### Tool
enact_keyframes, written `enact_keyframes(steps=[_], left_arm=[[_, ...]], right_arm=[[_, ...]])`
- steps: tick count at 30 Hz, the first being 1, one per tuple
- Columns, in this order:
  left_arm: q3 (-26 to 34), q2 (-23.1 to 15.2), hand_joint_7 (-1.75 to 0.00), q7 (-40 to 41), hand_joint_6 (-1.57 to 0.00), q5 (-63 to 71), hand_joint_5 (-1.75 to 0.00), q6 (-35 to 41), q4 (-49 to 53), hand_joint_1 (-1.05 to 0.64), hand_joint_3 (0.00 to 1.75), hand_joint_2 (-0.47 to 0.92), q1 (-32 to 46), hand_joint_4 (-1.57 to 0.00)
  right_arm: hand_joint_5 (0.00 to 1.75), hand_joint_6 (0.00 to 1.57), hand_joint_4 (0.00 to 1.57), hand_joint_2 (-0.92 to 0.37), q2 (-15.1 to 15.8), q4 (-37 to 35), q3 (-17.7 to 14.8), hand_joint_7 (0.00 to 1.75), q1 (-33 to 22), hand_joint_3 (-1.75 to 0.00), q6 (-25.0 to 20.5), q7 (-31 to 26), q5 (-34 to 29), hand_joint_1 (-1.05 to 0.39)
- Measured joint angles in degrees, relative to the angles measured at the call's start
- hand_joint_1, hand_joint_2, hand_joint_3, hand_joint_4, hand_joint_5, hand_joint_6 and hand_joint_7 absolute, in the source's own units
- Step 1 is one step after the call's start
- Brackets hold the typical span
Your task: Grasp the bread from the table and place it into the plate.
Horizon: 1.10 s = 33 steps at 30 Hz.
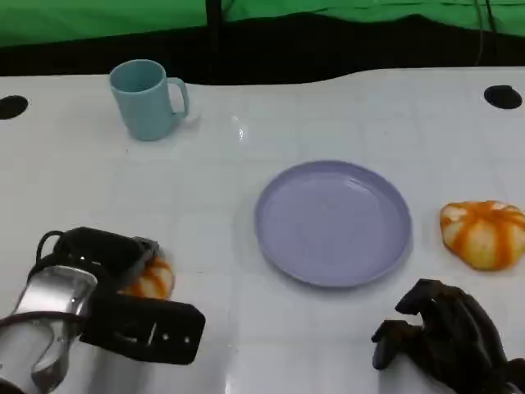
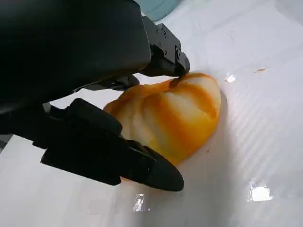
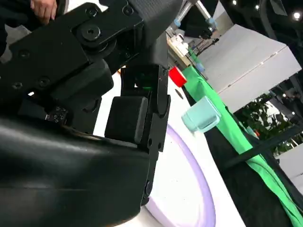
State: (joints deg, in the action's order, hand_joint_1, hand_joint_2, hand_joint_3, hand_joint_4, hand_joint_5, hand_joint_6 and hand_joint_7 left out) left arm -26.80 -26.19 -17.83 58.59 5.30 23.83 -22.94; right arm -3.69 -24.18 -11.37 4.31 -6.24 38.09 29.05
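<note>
No legible text (no labels)

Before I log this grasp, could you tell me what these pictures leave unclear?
- Head view: the left hand covers most of the bread, so its full outline is hidden.
- Left wrist view: fingers flank the bread; its underside and far side are hidden, so lift-off is uncertain.
- Right wrist view: the right hand blocks much of the plate.
- Head view: the second bread is cut by the picture's edge.

Plate (image 1: pixel 332 223) centre of worktop (image 1: pixel 246 164); cup (image 1: pixel 148 98) upper left; one bread (image 1: pixel 484 234) right of plate, another bread (image 1: pixel 152 279) lower left under left hand (image 1: pixel 107 283).
</note>
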Motion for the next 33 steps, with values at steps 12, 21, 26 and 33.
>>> enact_keyframes(steps=[12, 21, 26, 33], left_arm=[[-0.9, 0.4, -0.12, 8.8, -0.84, -4.6, -1.43, -3.9, 8.0, -0.35, 0.13, 0.92, -2.6, -0.58], [-0.9, 1.8, -0.65, 20.7, -0.88, -8.4, -1.66, -9.0, 18.0, -0.28, 0.43, 0.89, -5.6, -0.57], [-1.6, 2.4, -1.48, 26.7, -0.55, -9.7, -1.74, -11.5, 24.1, -0.29, 0.81, 0.72, -7.6, -0.63], [-2.6, 3.4, -1.33, 44.0, -0.62, -9.9, -1.75, -19.1, 34.4, -0.33, 0.62, 0.76, -8.1, -0.68]], right_arm=[[0.72, 1.57, 1.57, -0.71, 0.0, 0.1, 0.0, 0.35, 0.0, 0.00, 0.0, -0.4, 0.0, -1.04], [0.71, 1.57, 1.57, -0.72, 0.0, 0.1, 0.0, 0.35, 0.0, -0.01, -0.1, -0.3, 0.0, -1.04], [0.71, 1.57, 1.57, -0.71, 0.0, -0.1, 0.0, 0.34, 0.1, 0.00, 0.0, -0.1, 0.0, -1.03], [0.72, 1.57, 1.57, -0.72, 0.1, -0.2, -0.1, 0.36, 0.2, -0.01, 0.0, -0.1, 0.0, -1.04]])
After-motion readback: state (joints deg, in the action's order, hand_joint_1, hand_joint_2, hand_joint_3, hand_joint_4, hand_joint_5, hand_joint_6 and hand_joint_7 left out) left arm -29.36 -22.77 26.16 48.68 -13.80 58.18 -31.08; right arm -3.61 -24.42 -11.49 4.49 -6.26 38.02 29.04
